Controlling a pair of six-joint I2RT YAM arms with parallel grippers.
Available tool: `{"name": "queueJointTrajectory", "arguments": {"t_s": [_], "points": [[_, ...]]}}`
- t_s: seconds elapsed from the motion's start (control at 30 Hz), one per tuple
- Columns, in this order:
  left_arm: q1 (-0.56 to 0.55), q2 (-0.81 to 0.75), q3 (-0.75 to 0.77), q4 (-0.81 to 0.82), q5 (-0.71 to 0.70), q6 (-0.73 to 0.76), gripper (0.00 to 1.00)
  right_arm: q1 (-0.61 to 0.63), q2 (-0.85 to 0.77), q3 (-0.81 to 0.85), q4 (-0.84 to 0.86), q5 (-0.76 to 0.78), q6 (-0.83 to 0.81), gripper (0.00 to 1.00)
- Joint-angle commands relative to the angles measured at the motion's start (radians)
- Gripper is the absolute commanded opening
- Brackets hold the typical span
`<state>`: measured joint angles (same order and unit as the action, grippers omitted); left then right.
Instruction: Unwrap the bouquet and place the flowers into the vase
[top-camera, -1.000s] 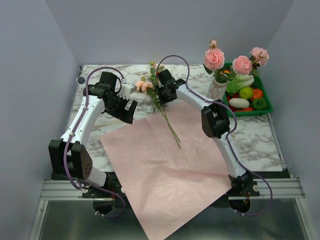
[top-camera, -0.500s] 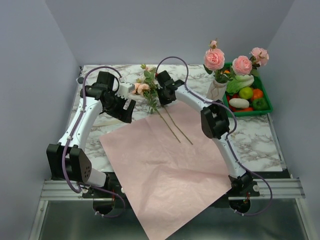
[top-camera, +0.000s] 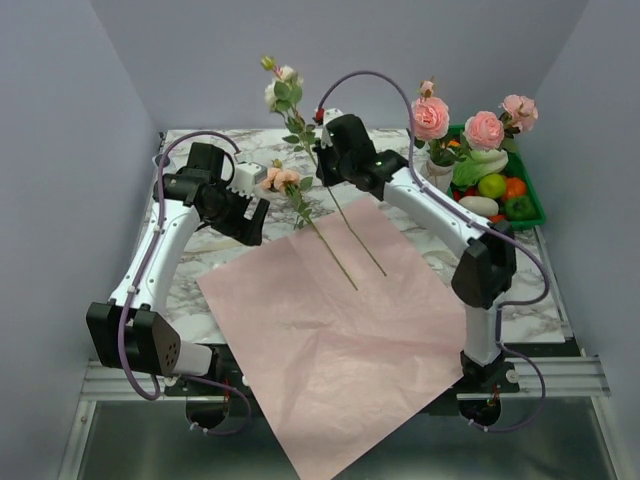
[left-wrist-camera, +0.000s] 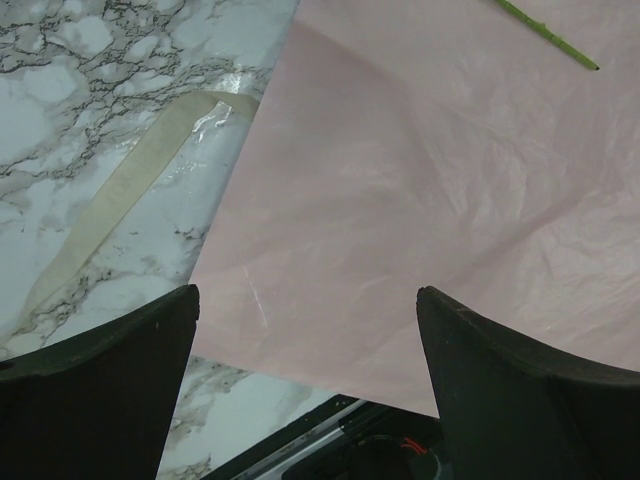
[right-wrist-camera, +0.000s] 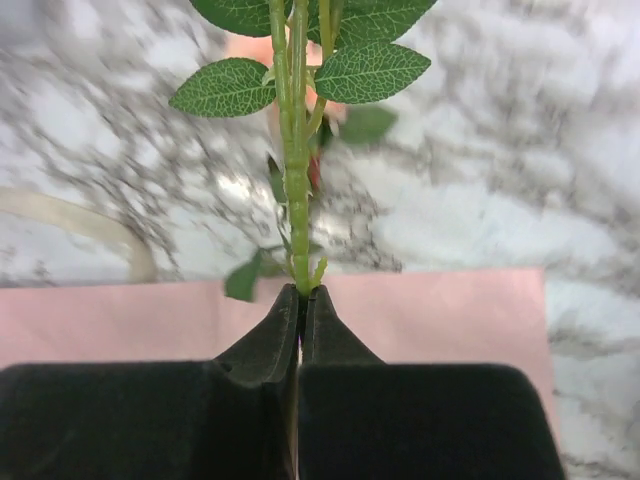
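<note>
Gripping flower stem (right-wrist-camera: 297, 190) | right hand (right-wrist-camera: 301, 295) clamped | left hand (left-wrist-camera: 305, 335) wide apart

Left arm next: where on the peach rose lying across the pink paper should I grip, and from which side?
Grip the peach rose by its bare stem below the leaves, coming straight down with the open left gripper, jaws across the stem. That stretch lies flat and diagonal on the pink paper, thin and unobstructed; the head and leaves would likely crush or slip.
</note>
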<state>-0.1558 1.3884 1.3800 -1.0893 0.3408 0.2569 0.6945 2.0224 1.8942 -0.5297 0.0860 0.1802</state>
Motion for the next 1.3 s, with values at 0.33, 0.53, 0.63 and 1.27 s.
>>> {"name": "queueJointTrajectory", "arguments": {"t_s": [0.33,0.53,0.63,1.27], "points": [[0.009,0.011,0.106,-0.035,0.047,-0.044,0.99,0.152,-0.636,-0.136,0.494,-0.081,-0.314,0.01],[0.009,0.015,0.105,-0.035,0.041,-0.042,0.99,0.151,-0.838,-0.291,0.664,-0.022,-0.431,0.01],[0.009,0.017,0.109,-0.029,0.044,-0.041,0.99,0.149,-0.921,-0.397,0.781,0.139,-0.523,0.01],[0.009,0.029,0.106,-0.008,0.035,-0.022,0.99,-0.174,-0.938,-0.702,1.217,0.198,-0.406,0.01]]}}
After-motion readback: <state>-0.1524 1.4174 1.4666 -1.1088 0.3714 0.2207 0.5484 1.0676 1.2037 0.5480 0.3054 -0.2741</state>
